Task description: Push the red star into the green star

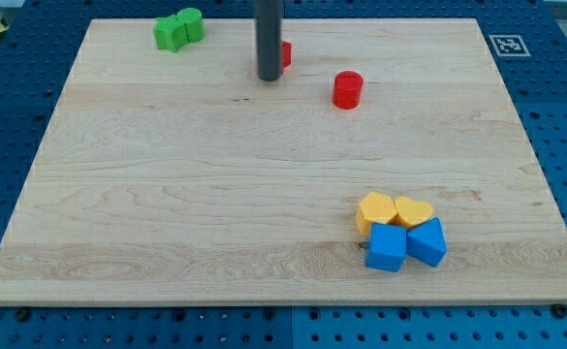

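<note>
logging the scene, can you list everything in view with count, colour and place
green blocks: 2, green, touching, view's top left; which is the star cannot be told
red block: 1, red, top centre, mostly hidden behind rod, shape unclear
red cylinder: 1, red, right of the rod
yellow blocks: 2, yellow, touching, lower right
blue blocks: 2, blue, just below the yellow ones
board: 1, light wood, fills the view
marker: 1, black and white, top right, off the board
my tip: 1, dark rod, just left of the red block

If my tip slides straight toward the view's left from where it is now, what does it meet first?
Probably nothing at first: my tip sits left of the mostly hidden red block, and the green blocks lie further up, so it may pass below them.
</note>
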{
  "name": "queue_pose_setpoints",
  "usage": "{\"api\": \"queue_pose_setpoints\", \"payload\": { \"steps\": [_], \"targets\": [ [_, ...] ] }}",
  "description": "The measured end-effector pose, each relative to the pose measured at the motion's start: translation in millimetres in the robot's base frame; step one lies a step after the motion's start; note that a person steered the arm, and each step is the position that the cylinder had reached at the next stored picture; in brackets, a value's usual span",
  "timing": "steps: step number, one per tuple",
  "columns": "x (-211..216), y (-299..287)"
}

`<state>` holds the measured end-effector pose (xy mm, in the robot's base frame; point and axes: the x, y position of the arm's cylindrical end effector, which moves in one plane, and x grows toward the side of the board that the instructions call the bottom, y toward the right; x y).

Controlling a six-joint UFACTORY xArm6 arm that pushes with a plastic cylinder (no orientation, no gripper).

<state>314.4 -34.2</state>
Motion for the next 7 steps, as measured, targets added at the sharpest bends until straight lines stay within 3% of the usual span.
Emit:
{"api": "queue_pose_setpoints", "payload": {
  "steps": [2, 3, 5, 6, 7],
  "targets": [
    [-5.4, 103.7],
    [-18.0, 98.5],
    [-18.2, -41.0],
    [-18.2, -40.7],
    [-18.6, 6.8]
  ]
}}
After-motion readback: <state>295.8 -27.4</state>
